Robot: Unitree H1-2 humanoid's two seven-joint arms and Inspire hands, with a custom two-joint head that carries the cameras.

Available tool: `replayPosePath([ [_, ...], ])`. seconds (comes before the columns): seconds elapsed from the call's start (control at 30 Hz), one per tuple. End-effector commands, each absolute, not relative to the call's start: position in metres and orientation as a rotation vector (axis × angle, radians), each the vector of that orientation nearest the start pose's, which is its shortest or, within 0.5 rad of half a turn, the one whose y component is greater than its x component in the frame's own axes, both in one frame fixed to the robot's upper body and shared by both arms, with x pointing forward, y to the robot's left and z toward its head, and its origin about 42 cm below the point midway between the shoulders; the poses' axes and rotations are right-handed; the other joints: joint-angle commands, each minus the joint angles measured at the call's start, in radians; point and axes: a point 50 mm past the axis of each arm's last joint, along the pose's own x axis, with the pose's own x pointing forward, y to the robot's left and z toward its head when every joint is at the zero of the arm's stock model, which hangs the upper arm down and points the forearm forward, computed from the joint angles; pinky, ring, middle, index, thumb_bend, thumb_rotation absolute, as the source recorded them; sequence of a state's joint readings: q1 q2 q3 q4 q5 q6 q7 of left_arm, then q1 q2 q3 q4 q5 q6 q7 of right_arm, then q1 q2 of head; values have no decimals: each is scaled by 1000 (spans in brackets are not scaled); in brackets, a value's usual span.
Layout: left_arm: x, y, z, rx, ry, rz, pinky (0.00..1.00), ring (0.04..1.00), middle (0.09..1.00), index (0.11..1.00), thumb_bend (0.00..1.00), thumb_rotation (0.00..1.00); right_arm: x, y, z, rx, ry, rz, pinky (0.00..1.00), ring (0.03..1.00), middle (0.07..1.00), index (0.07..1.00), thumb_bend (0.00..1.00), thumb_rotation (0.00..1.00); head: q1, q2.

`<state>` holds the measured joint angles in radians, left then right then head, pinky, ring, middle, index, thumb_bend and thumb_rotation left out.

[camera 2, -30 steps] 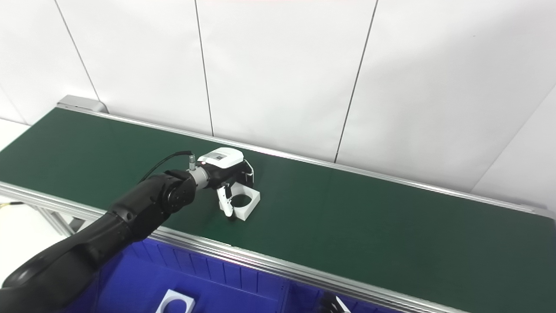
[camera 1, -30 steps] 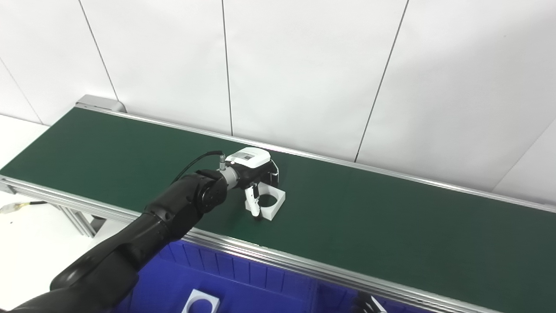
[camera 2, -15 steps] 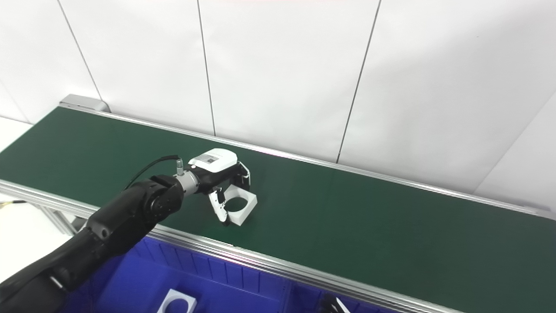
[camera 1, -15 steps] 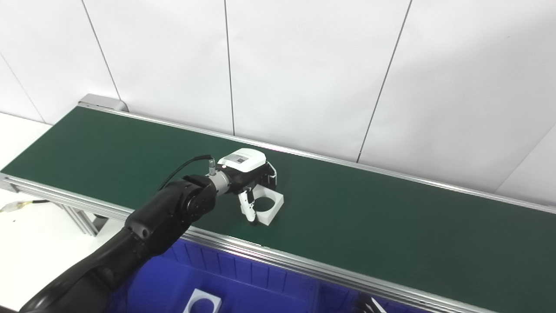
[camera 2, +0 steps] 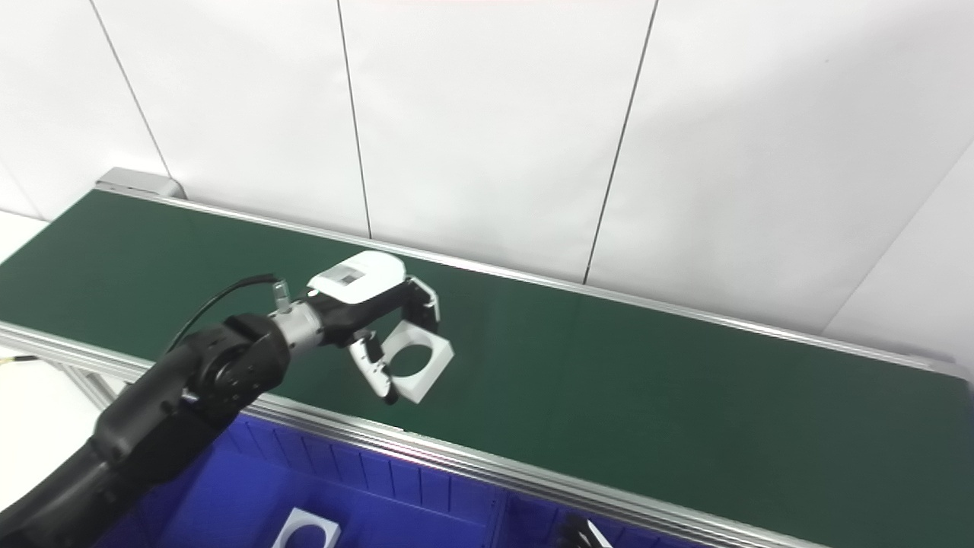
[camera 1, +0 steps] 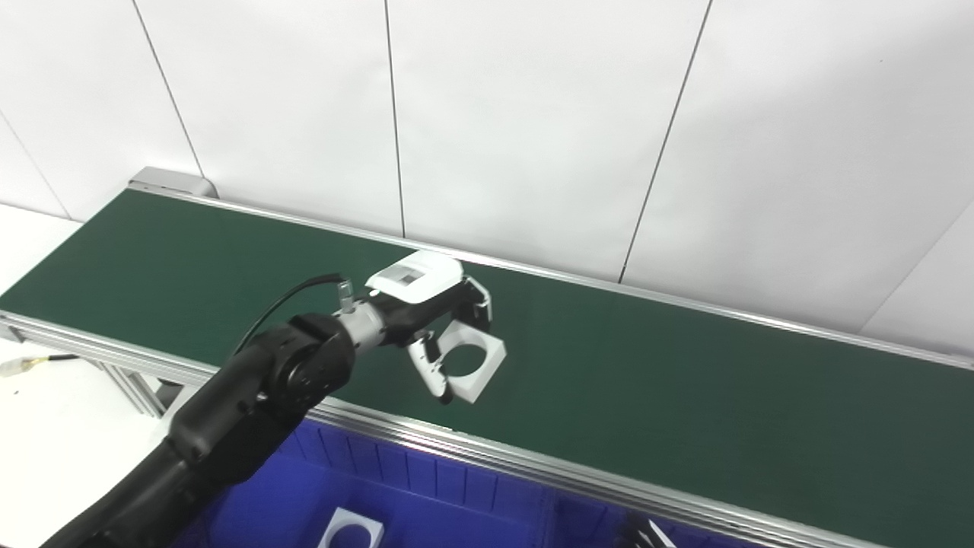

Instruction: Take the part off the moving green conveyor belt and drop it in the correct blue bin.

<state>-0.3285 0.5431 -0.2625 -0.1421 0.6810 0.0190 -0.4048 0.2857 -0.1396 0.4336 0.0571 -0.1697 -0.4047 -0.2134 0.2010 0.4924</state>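
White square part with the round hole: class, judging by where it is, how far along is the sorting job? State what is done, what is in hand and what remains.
Done: the left hand is shut on the white part, which looks tilted and clear of the green belt. In hand: carrying it towards the near side. Left: dropping it into the blue bin below the belt's near rail, where a similar white piece already lies. The right hand is not in view.

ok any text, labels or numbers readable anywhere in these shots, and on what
None can be read.
Left hand: a small dark sticker on its white back cover, too small and blurred to read.
Part held in that hand, belt, bin, wall: no text visible.
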Motion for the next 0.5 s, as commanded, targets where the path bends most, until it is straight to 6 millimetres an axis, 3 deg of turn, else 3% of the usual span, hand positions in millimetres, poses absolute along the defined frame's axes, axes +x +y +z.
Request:
replayPosePath([
  [0.0, 353, 276, 242, 1319, -285, -443, 716, 569, 470, 498, 525, 0, 158, -157, 52, -120, -180, 229, 676, 790, 819, 859, 639, 662, -2, 8],
  [0.17, 333, 280, 242, 1326, -285, -452, 693, 559, 465, 506, 524, 0, 159, -157, 54, -119, -185, 226, 676, 790, 817, 857, 642, 675, -4, 14],
  [0.33, 312, 278, 238, 1327, -288, -475, 635, 518, 454, 509, 524, 0, 160, -158, 55, -121, -192, 223, 675, 790, 819, 855, 638, 681, -9, 60],
  [0.37, 310, 278, 237, 1326, -288, -478, 661, 538, 469, 500, 524, 0, 161, -158, 56, -123, -193, 223, 676, 790, 820, 854, 630, 681, -9, 60],
  [0.4, 307, 278, 237, 1331, -290, -479, 668, 543, 473, 497, 525, 0, 161, -158, 57, -121, -198, 223, 676, 789, 820, 854, 628, 681, -10, 96],
  [0.43, 304, 277, 237, 1334, -292, -480, 668, 543, 473, 498, 525, 0, 161, -158, 58, -119, -201, 223, 683, 792, 823, 856, 616, 675, -10, 96],
  [0.47, 301, 277, 238, 1336, -295, -481, 668, 543, 473, 499, 525, 0, 162, -158, 60, -117, -207, 221, 686, 794, 825, 857, 609, 672, -13, 123],
])
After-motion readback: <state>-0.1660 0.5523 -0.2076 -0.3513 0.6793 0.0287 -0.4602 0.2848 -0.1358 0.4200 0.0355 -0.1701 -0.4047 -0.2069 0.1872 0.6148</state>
